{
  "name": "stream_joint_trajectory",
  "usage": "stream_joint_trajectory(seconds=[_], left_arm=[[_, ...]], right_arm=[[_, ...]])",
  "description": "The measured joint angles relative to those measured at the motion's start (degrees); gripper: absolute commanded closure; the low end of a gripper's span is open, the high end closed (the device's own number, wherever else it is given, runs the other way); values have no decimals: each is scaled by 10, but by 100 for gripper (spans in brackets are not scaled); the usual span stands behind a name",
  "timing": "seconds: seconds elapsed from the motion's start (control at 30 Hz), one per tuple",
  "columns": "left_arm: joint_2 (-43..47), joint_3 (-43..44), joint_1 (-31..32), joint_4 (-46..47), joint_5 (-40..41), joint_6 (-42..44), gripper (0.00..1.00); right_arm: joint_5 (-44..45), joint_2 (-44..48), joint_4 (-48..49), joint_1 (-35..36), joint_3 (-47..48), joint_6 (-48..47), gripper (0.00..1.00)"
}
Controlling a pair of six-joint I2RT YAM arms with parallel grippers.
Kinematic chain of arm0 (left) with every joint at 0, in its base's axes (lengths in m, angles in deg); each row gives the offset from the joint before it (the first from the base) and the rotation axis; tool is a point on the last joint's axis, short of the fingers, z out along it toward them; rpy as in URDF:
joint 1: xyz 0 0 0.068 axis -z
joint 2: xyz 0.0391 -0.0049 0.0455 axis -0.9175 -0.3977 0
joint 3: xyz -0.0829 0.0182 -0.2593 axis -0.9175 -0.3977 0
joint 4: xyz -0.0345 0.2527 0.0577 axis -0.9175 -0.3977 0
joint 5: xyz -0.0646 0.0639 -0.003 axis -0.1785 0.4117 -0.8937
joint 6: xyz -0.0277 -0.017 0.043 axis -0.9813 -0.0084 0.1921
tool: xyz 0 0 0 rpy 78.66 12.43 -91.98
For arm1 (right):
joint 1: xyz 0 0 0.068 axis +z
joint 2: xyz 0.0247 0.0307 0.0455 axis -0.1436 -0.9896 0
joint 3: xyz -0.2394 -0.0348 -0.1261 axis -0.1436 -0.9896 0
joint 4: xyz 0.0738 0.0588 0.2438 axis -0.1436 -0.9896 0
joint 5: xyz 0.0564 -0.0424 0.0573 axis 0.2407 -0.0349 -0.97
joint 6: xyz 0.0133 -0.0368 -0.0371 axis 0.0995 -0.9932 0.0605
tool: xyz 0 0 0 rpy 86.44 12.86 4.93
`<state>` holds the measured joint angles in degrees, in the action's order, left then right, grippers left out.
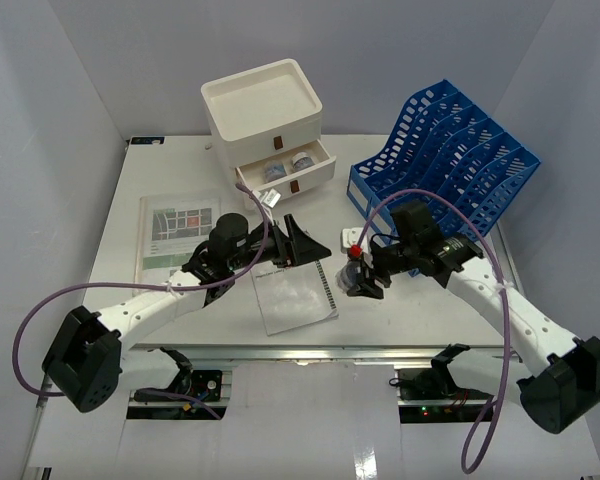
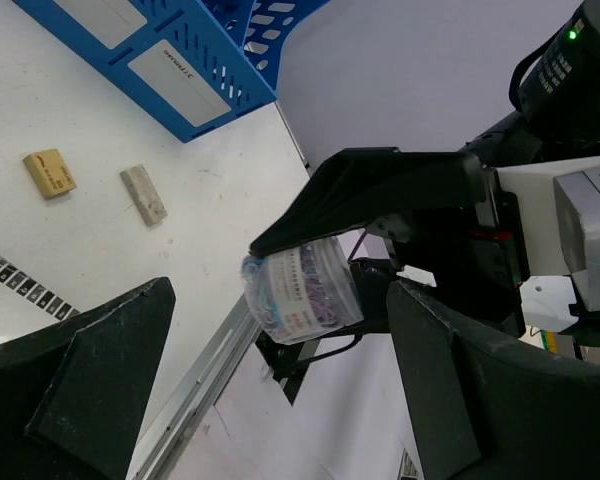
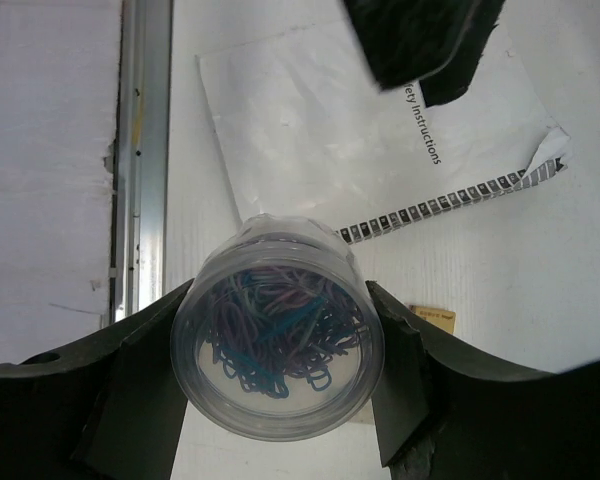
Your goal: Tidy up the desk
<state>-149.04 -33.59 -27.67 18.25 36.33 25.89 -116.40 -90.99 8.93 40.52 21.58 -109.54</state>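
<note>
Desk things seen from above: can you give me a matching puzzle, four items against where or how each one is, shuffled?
1 jar of paper clips
2 blue file rack
3 white drawer box
4 spiral booklet

A lying flat near the front edge
B held between the right fingers
C one drawer pulled open
D standing at the far right of the desk

Pairs: 1-B, 2-D, 3-C, 4-A

The top view looks down from above and behind the arms over the desk (image 1: 170, 180). The left wrist view skims low toward the right, catching the blue rack (image 2: 180, 60) and clear tub (image 2: 302, 290). The right wrist view stares straight down, close on that tub and the booklet (image 3: 310, 110).
</note>
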Motion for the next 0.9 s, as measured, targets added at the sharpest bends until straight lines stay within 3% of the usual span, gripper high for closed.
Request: stream_joint_trajectory(seconds=[0.43, 0.57, 0.7, 0.9], left_arm=[[-52, 7, 23, 1, 4, -11, 2], [-82, 19, 27, 3, 4, -19, 7], [-99, 31, 29, 10, 1, -28, 26], [-115, 46, 31, 29, -8, -48, 75]], right_arm=[[63, -53, 59, 44, 22, 36, 73], [80, -58, 68, 51, 34, 37, 73], [106, -59, 78, 54, 36, 40, 70], [133, -59, 92, 54, 36, 46, 54]])
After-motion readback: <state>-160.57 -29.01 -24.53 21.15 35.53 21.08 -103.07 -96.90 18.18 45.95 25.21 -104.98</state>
